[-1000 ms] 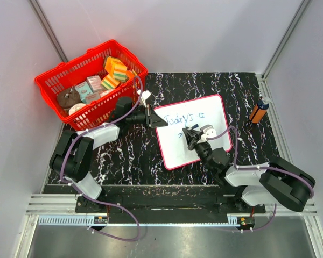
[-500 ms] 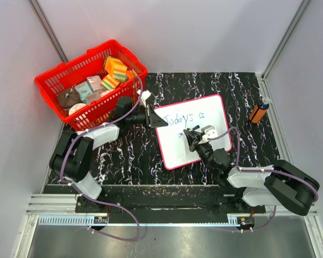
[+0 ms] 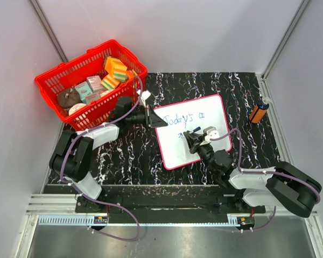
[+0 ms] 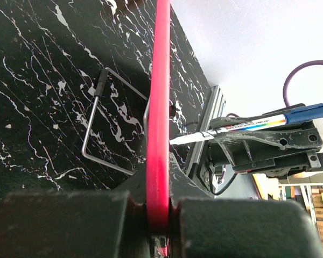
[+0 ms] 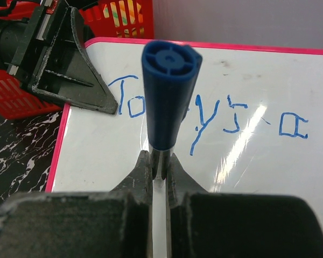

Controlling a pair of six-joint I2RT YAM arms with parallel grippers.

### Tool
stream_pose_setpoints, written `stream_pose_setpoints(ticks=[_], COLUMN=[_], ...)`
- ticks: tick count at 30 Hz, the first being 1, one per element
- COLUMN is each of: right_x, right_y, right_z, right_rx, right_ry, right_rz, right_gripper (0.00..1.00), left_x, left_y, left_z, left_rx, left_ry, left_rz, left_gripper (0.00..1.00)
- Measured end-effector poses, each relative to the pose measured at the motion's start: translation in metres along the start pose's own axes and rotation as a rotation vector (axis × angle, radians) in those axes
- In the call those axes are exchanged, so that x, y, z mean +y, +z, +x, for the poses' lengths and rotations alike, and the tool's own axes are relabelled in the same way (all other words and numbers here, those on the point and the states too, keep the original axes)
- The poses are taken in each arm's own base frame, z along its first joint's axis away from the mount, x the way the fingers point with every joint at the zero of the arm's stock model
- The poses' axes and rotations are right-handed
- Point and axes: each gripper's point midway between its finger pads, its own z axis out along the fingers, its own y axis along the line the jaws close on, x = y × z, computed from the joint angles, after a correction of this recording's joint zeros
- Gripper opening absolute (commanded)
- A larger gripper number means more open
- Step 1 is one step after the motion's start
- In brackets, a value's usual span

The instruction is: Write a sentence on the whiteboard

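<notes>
The left gripper (image 3: 151, 114) pinches the whiteboard (image 3: 177, 151) rim at 10 o'clock, and the right gripper (image 3: 196, 138) clamps a blue marker (image 5: 167, 102) at 6 o'clock of the sentence (image 3: 182, 118).

The board (image 3: 177, 150) stands tilted in the middle of the table (image 3: 129, 156). The words (image 3: 182, 119) sit on its far part. My left gripper (image 3: 153, 115) pinches the board's edge at nine o'clock. My right gripper (image 3: 189, 138) pinches a pen (image 5: 167, 97) over the board, at six o'clock from the words. A basket (image 3: 97, 107) with boxes (image 3: 94, 83) in it stands at ten o'clock from the board. A small can (image 3: 258, 112) lies at three o'clock, apart.
</notes>
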Motion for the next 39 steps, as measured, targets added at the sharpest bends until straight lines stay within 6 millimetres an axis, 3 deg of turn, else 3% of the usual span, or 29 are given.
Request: stream_pose_setpoints(ticks=[25, 32, 34, 39], right_x=[0.014, 0.006, 0.002, -0.005], right_y=[-0.010, -0.022, -0.021, -0.017], right_z=[0.005, -0.040, -0.045, -0.023], right_rx=[0.025, -0.059, -0.062, 0.012], right_ry=[0.073, 0.083, 0.070, 0.026], right_rz=[-0.083, -0.056, -0.035, 0.008], right_gripper=[0.00, 0.00, 0.00, 0.00], left_x=[-0.001, -0.001, -0.001, -0.001], left_y=[-0.001, -0.001, -0.001, -0.001], left_z=[-0.001, -0.001, -0.001, -0.001], left_rx=[0.008, 0.009, 0.009, 0.011], left_ry=[0.009, 0.008, 0.008, 0.008], left_rz=[0.006, 0.005, 0.005, 0.004], left_gripper=[0.00, 0.00, 0.00, 0.00])
